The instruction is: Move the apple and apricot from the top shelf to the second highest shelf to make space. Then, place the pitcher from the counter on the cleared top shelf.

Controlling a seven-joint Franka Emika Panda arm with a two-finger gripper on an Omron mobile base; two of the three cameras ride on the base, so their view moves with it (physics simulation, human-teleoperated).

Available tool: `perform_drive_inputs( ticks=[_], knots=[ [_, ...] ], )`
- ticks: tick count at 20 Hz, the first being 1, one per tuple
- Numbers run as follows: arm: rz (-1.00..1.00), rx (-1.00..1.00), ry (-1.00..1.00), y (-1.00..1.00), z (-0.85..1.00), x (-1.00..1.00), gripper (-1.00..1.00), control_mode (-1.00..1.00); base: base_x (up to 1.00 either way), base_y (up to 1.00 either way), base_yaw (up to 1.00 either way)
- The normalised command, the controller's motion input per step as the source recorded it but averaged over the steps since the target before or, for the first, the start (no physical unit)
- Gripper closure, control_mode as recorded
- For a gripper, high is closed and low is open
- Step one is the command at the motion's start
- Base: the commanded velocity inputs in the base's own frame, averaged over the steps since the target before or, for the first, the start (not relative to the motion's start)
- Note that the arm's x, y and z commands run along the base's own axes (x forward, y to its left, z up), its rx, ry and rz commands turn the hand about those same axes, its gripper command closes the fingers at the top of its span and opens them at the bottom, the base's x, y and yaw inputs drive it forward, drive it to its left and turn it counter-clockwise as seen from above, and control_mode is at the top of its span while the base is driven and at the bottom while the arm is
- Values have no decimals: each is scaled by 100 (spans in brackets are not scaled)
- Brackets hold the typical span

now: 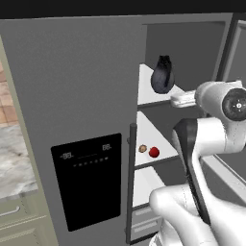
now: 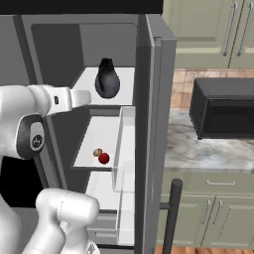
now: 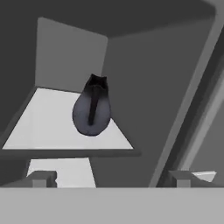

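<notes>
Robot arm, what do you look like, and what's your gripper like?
The arm is glossy white, made of fat rounded tube sections with dark grey joints and a round dark cap at one joint. The gripper has two small, blocky, dark grey fingertips. No cables show.

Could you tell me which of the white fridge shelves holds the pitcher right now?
The top shelf: the pitcher stands there, while the second highest shelf below carries the apple and apricot.
</notes>
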Motion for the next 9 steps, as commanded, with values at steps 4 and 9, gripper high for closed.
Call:
perform_drive_inputs(
  ticks=[4, 9],
  knots=[
    [9, 0, -11, 17, -10, -100, -100, -100, 0, 0, 0],
    [6, -2, -6, 42, -10, -95, -100, -100, 0, 0, 0]
  ],
)
